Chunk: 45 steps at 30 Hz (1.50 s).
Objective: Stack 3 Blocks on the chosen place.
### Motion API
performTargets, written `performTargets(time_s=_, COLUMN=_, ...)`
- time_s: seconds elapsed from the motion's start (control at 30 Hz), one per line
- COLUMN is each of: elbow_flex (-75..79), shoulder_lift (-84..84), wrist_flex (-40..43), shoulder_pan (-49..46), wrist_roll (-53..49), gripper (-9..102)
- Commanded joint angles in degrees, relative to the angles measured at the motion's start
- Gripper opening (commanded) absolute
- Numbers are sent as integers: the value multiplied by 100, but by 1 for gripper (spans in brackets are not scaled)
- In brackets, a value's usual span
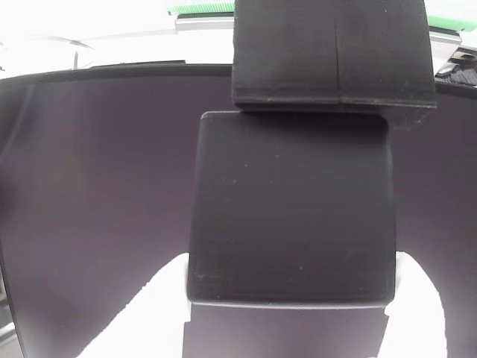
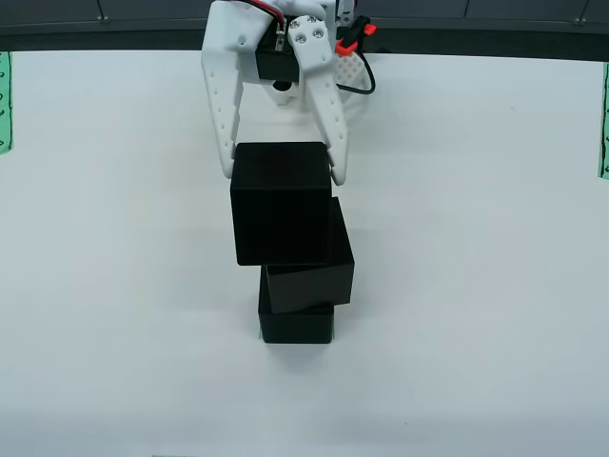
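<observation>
Black top block [image 2: 282, 202] sits between the white gripper [image 2: 283, 176] fingers; just below it (seen from above) two stacked blocks [image 2: 301, 297], the upper one skewed.

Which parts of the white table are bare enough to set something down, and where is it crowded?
In the view from above, the white table is bare on both sides of the block stack, out to the green strips at each edge, and in front of it. It is crowded at centre, where the claw flanks the top block.
</observation>
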<state>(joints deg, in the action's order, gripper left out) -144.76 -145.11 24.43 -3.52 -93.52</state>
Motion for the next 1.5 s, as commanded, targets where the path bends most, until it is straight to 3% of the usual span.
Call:
performTargets(time_s=0.0, elbow_flex=26, shoulder_lift=9, wrist_flex=-132, shoulder_pan=-26, wrist_roll=-18, gripper=31)
performTargets(time_s=0.6, elbow_flex=202, shoulder_lift=-62, wrist_flex=-352, shoulder_pan=53, wrist_roll=62, gripper=32)
performTargets(time_s=0.83, elbow_flex=1749, shoulder_lift=-308, wrist_flex=844, shoulder_pan=396, wrist_roll=79, gripper=31)
performTargets(time_s=0.93, elbow_flex=2443, shoulder_lift=-501, wrist_flex=1573, shoulder_pan=519, wrist_roll=220, gripper=24)
performTargets(time_s=1.03, elbow_flex=2698, shoulder_lift=-835, wrist_flex=1802, shoulder_pan=633, wrist_roll=940, gripper=11)
performTargets(time_s=1.2, elbow_flex=2320, shoulder_lift=-1714, wrist_flex=2109, shoulder_pan=686, wrist_roll=2610, gripper=0)
performTargets(time_s=1.47, elbow_flex=1591, shoulder_lift=-2628, wrist_flex=2900, shoulder_pan=668, wrist_roll=6346, gripper=0)
